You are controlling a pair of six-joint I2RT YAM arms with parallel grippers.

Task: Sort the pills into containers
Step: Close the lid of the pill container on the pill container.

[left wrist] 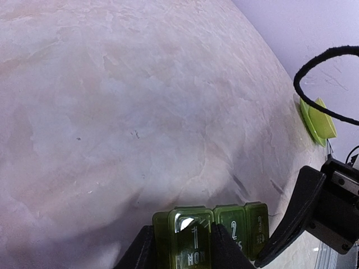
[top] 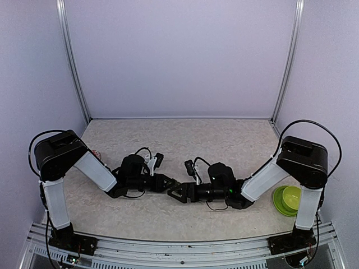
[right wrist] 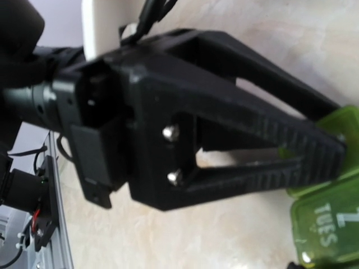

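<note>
While the two arms are crouching tip to tip low over the middle of the pale, marbled stone-look table [top: 185, 134], a wide stretch of surface is lying behind them up to the lilac back wall [top: 179, 56]. The ribbed metal rail [top: 179, 249] is closing off the near edge.

The left gripper [top: 170, 184] is clamping the translucent green plastic pill organiser [left wrist: 230, 224] at its "1 MON" end, its black ribbed fingers [right wrist: 263, 126] tapering onto the box. The right gripper [top: 178, 194] is standing with its jaws spread wide, holding nothing. One ribbed black finger [left wrist: 297, 213] is sitting just beside the organiser's numbered lids, and I cannot tell whether it is touching them.

A lime-green plastic bowl [top: 287, 199] is resting well apart, by the right arm's base near the right wall. A small red-and-white object [top: 96, 152] is peeking out behind the left arm, too hidden to identify. A black cable [left wrist: 320, 61] is looping across the left wrist view.
</note>
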